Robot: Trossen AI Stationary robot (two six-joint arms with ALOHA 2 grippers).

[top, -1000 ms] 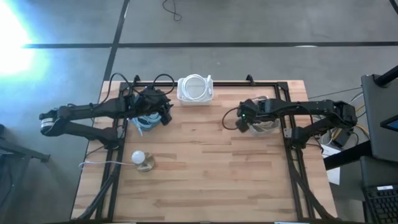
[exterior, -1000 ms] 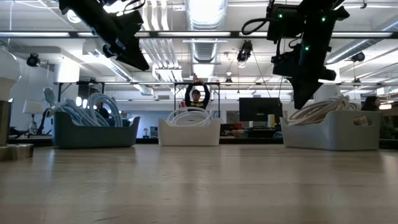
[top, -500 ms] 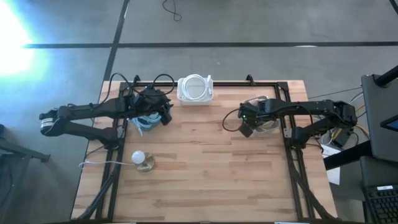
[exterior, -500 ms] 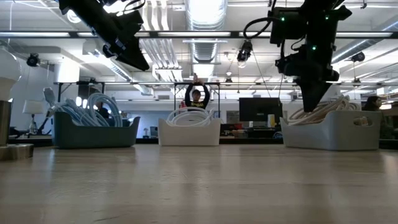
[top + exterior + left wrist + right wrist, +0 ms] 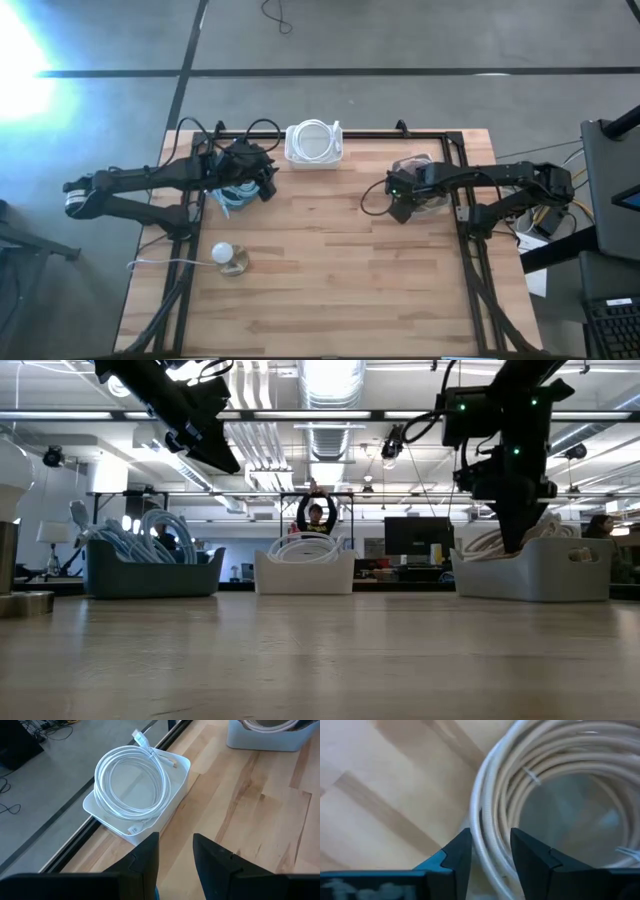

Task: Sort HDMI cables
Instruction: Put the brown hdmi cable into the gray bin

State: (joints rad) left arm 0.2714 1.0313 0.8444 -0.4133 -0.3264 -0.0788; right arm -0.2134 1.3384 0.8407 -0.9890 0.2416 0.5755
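Three bins stand along the table's far side. A dark bin (image 5: 150, 575) on the left holds light blue HDMI cables (image 5: 140, 535). A white bin (image 5: 298, 158) in the middle holds a white coil (image 5: 132, 782). A white bin (image 5: 535, 580) on the right holds beige coils (image 5: 545, 780). My right gripper (image 5: 490, 855) points down into the right bin, open, with one finger on each side of the outer strands of the top beige coil. My left gripper (image 5: 175, 855) hangs open and empty above the dark bin (image 5: 232, 198), facing the white bin.
A small round white knob on a tan base (image 5: 229, 257) stands near the table's left edge, toward the front. Bare wood (image 5: 330, 270) fills the middle and near side of the table. A black rail (image 5: 380, 133) frames the table's far edge. A person (image 5: 316, 520) stands far behind the table.
My right gripper has sunk and shifted a little toward the table's right edge, coming down onto the beige coils in the right bin, and its wrist has turned slightly. My left arm and the cables have kept still.
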